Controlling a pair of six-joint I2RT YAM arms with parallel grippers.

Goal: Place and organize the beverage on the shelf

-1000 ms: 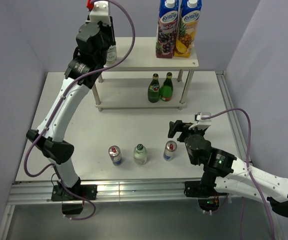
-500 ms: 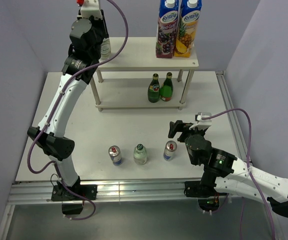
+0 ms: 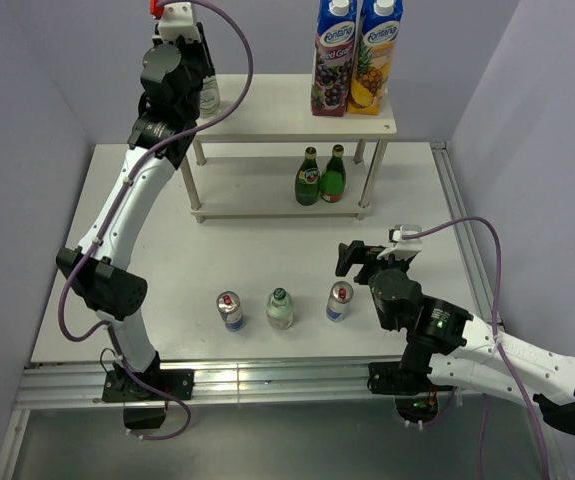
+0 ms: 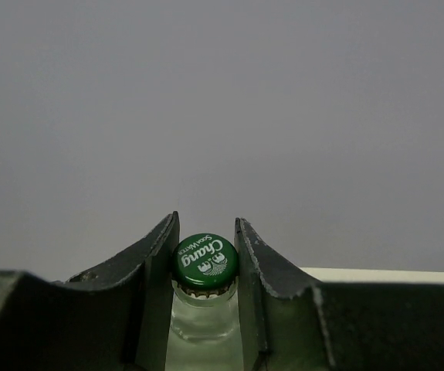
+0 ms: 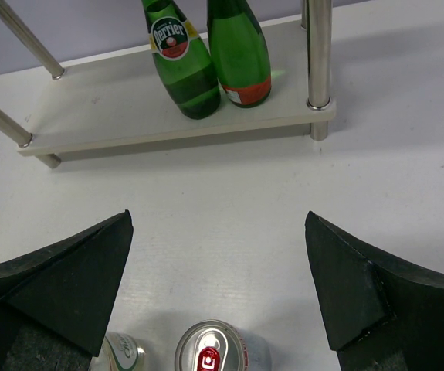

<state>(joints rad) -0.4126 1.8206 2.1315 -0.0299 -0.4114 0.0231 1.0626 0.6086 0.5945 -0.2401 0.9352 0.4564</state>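
Nearest you, at the table's (image 3: 217, 250) 6 o'clock edge, three drinks stand in a row: a silver-blue-red can (image 3: 229, 310), a clear bottle (image 3: 280, 311) with a green cap, and a second can (image 3: 339, 301). Your right gripper (image 5: 218, 270) hangs low just beyond that second can, jaws spread wide, gripping nothing. Toward 12 o'clock stands the cream shelf (image 3: 199, 185). On its lower board (image 3: 247, 195) two dark green glass bottles (image 3: 307, 180) stand side by side, and one label reads "Perrier". On the top board (image 3: 267, 122), at 2 o'clock, two juice cartons (image 3: 334, 60) read "Fontana". At the 10 o'clock corner your left arm (image 3: 132, 205) reaches high, the left gripper (image 4: 206, 259) pinching the neck of a second clear bottle (image 4: 203, 313) — its green cap is marked "Chang". You cannot tell whether it rests on the board.
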